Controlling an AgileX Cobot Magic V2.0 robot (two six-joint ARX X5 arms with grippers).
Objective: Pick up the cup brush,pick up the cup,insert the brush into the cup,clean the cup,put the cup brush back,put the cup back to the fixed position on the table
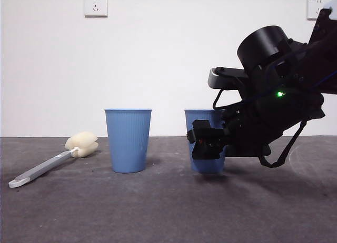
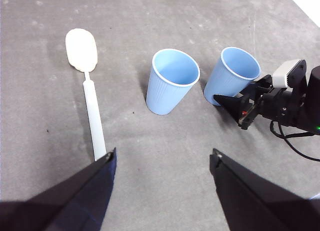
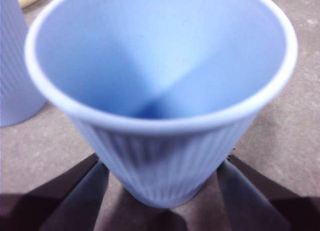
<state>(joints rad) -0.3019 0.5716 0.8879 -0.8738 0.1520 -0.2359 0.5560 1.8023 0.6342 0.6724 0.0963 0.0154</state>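
My right gripper (image 1: 199, 141) comes in from the right and its jaws press both sides of the right blue cup (image 1: 204, 117), low on its ribbed wall. The right wrist view shows this cup (image 3: 160, 81) upright and empty between the jaws. The cup's base is at about table level. The second blue cup (image 1: 128, 140) stands free to its left. The cup brush (image 1: 50, 165) lies flat on the table (image 1: 158, 211) at the left, sponge head (image 1: 82, 144) toward the back. My left gripper (image 2: 161, 158) is open and empty, high above the table.
The left wrist view shows the brush (image 2: 92, 111), both cups (image 2: 170, 83) and the right arm (image 2: 285, 98) at the right cup. A white wall with two sockets (image 1: 96, 4) stands behind the table.
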